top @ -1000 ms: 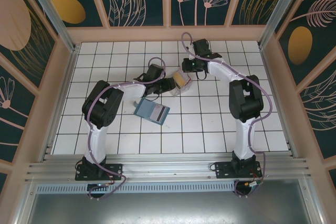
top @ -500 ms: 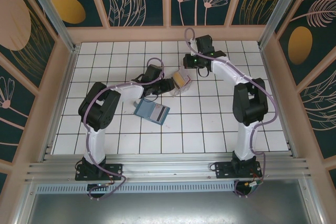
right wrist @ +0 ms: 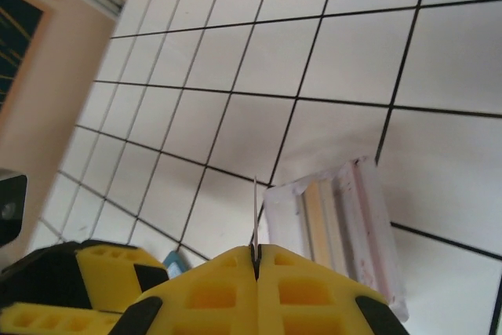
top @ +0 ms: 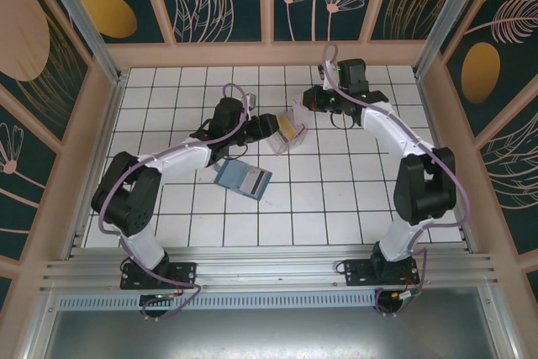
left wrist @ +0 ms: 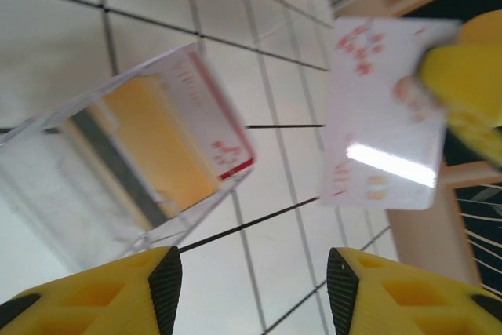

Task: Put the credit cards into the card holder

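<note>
Swinging the right gripper [right wrist: 256, 250] back from the card holder [top: 287, 129], I keep it pinching a pale credit card [left wrist: 384, 107], not yet inserted, while the left gripper [left wrist: 252, 288] stands spread beside the holder.

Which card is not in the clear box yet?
The pale card pinched by the right gripper; the yellow card already sits inside the card holder.

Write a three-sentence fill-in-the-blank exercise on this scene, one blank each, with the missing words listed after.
1. The right gripper has its jaws ____ on a thin card.
2. The card holder is made of ____ plastic, so the cards inside it show through.
3. The teal wallet lies nearer the base of the ____ arm.
Missing words: shut; clear; left.
</note>
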You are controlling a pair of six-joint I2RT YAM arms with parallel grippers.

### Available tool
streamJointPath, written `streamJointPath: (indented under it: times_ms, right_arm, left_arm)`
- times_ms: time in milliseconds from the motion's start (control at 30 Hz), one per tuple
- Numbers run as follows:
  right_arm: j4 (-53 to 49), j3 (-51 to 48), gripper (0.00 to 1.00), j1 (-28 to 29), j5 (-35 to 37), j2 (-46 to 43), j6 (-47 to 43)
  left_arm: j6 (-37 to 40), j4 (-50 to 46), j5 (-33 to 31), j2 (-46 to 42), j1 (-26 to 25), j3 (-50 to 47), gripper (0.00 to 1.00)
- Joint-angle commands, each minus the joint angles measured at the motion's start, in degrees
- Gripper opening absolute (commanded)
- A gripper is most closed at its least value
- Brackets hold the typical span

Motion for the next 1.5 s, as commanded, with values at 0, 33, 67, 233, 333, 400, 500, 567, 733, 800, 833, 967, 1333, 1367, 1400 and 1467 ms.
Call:
streamJointPath:
  times_ms: [0,33,67,233,333,400,500,567,733,800,833,967,1333,1367,1400,1467]
  right_arm:
    - [5.01,-3.85,0.03,-1.17,-10.24,-2.98,4.13]
    - [6.08,-4.89,0.03,-1.43,-11.93,-3.5,4.75]
    - [7.34,-6.21,0.03,-1.77,-14.17,-3.93,5.62]
    - [12.45,-10.58,0.03,-2.25,-21.45,-5.24,9.34]
    - [17.21,-13.08,0.03,-2.2,-25.7,-5.48,12.74]
    - [19.34,-14.19,0.03,-2.27,-27.39,-5.28,14.26]
    - [20.1,-14.57,0.03,-2.27,-28.78,-5.14,14.82]
    - [20.89,-14.63,0.03,-2.25,-30.04,-4.88,15.54]
    - [26.38,-16.06,0.03,-1.87,-32.89,-4.36,19.68]
    - [27.39,-16.19,0.03,-1.68,-33.28,-3.95,20.5]
    - [27.27,-16.01,0.03,-1.61,-33.5,-3.7,20.5]
    - [26.27,-15.46,0.03,-1.34,-33.94,-3.27,19.81]
    - [25.07,-16.07,0.08,-1.38,-33.16,-3.7,18.83]
    - [24.81,-16.07,0.13,-1.41,-32.2,-3.83,18.9]
    - [24.53,-16.28,0.16,-1.68,-30.62,-4.2,19.19]
    - [26.03,-17.9,0.25,-2.97,-26.62,-4.94,22.28]
  left_arm:
    - [-0.17,7.55,6.42,-0.86,0.24,-2.0,0.54]
    - [-0.09,8.29,7.71,-0.89,0.24,-2.26,0.53]
    - [-0.02,9.17,9.12,-0.86,0.22,-2.68,0.53]
    - [-0.9,13.07,11.1,-3.4,0.24,-5.29,0.53]
    - [-1.81,15.32,11.93,-3.64,0.35,-7.23,0.52]
    - [-2.66,17.13,12.86,-3.53,0.33,-7.33,0.52]
    - [-2.17,16.07,13.53,-3.08,0.33,-6.31,0.51]
    - [-2.21,16.38,14.14,-2.92,0.32,-6.26,0.5]
    - [-2.59,16.65,16.06,-2.15,0.39,-5.99,0.49]
    - [-3.71,18.52,16.89,-2.14,0.36,-6.13,0.48]
    - [-4.4,19.66,17.34,-2.26,0.38,-6.38,0.48]
    - [-6.35,22.51,18.88,-2.55,0.41,-6.56,0.45]
    - [-5.91,21.94,18.51,-3.29,0.48,-6.61,0.09]
    - [-5.83,21.98,18.34,-3.31,0.5,-6.74,0.07]
    - [-5.84,22.01,18.1,-3.35,0.6,-6.87,0.04]
    - [-6.16,22.37,17.39,-3.61,0.76,-7.29,0.0]
